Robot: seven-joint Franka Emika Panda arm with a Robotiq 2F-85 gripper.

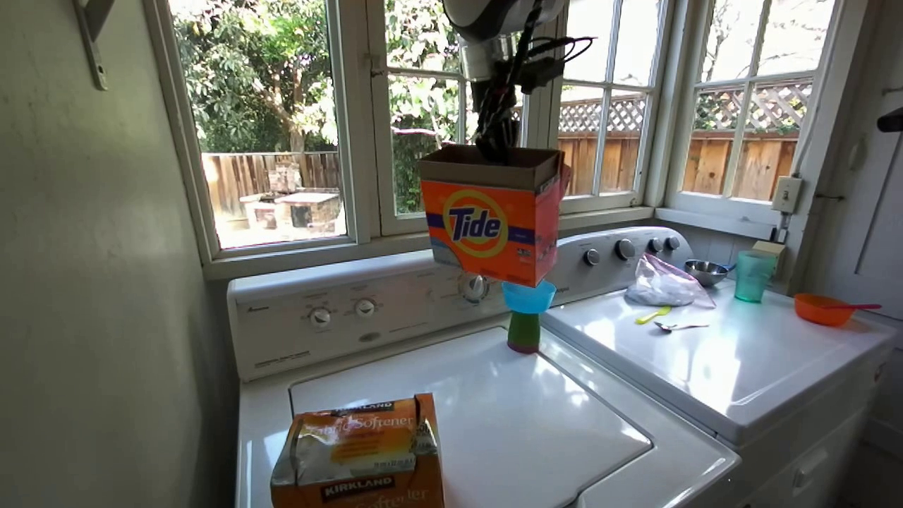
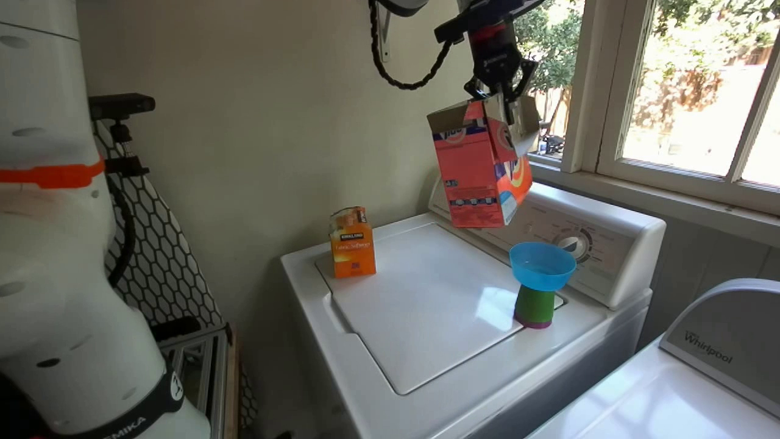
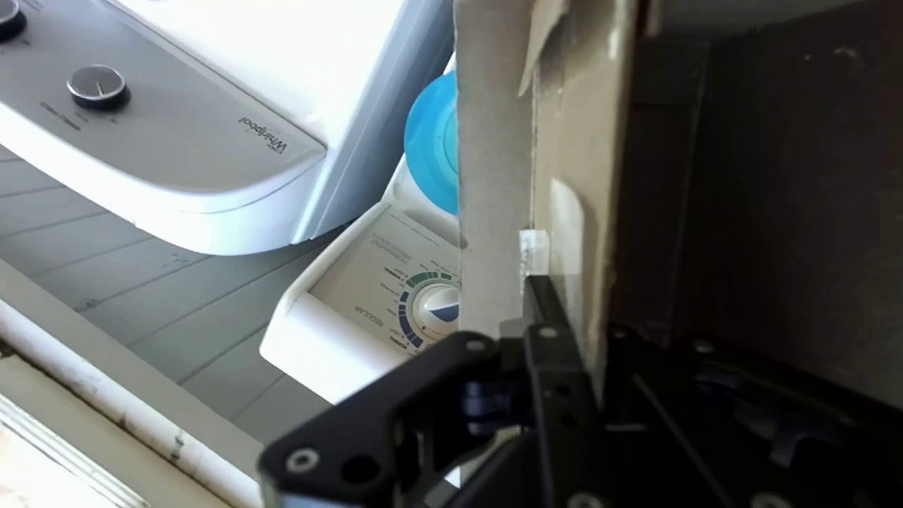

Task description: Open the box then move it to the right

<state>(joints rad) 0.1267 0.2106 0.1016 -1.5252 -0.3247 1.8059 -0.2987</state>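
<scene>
The box [image 1: 487, 229], an orange Tide carton, hangs in the air over the back of the washing machine in both exterior views. Its top stands open, and in an exterior view a lifted flap shows at the rim of the slightly tilted box [image 2: 472, 177]. My gripper [image 2: 506, 105] reaches down onto the upper edge and is shut on one cardboard wall. In the wrist view that wall [image 3: 607, 176] runs between the fingers of the gripper [image 3: 578, 310]; the finger on the inner side is dark and mostly hidden. The carton's bottom inside cannot be seen.
Below the carton, a blue bowl [image 2: 542, 265] sits on a green cup [image 2: 535, 306] on the washer lid. A Kirkland softener package [image 1: 360, 451] stands on the washer. On the dryer are a plastic bag [image 1: 663, 282], an orange bowl [image 1: 824, 310] and a green tumbler [image 1: 753, 276]. Windows lie behind.
</scene>
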